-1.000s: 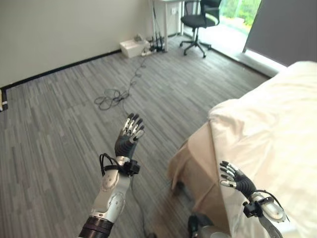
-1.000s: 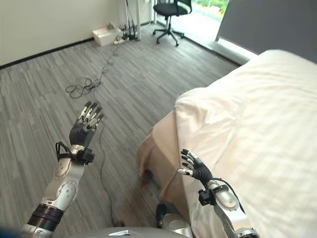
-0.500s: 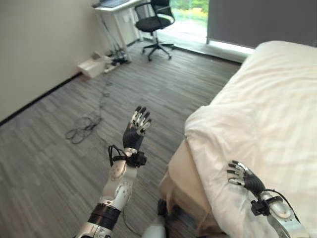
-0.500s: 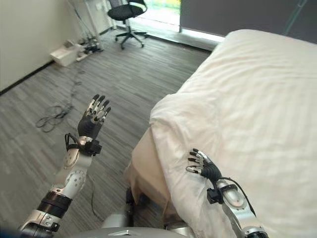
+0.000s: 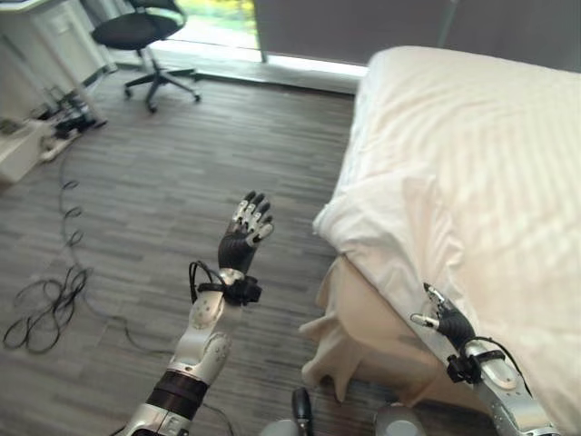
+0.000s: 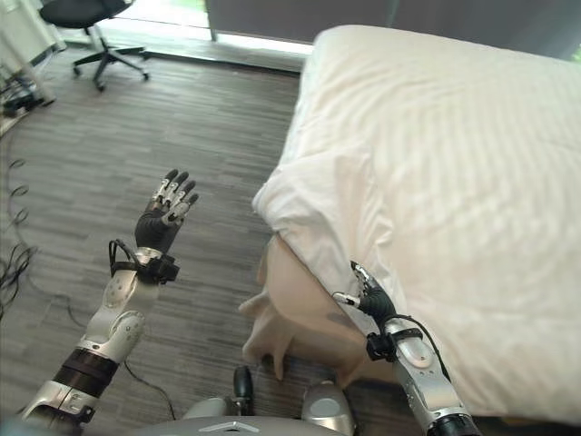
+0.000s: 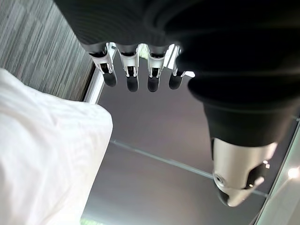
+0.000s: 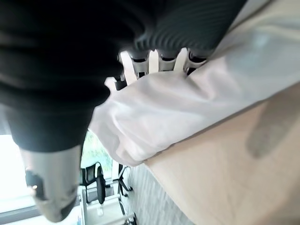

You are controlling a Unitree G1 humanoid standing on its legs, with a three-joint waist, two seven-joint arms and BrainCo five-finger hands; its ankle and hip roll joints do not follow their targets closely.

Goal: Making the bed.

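Observation:
The bed has a white striped duvet (image 5: 472, 154) with its near corner (image 5: 359, 213) bunched up, baring a beige sheet (image 5: 359, 331) that hangs in folds toward the floor. My right hand (image 5: 442, 320) is at the duvet's lower edge just above the beige sheet, fingers straight and touching the cloth. In the right wrist view its fingers (image 8: 161, 61) run in behind the white duvet fold (image 8: 159, 112). My left hand (image 5: 241, 240) is raised over the floor left of the bed, open, holding nothing.
A black office chair (image 5: 136, 32) stands at the far left by a desk. Cables (image 5: 41, 309) loop on the grey plank floor beside a white box (image 5: 18, 150). A dark curtain (image 5: 363, 23) hangs behind the bed.
The camera has swung right, bringing more of the bed into view. My right hand is at the duvet's edge by the beige sheet. The left hand stays raised and open.

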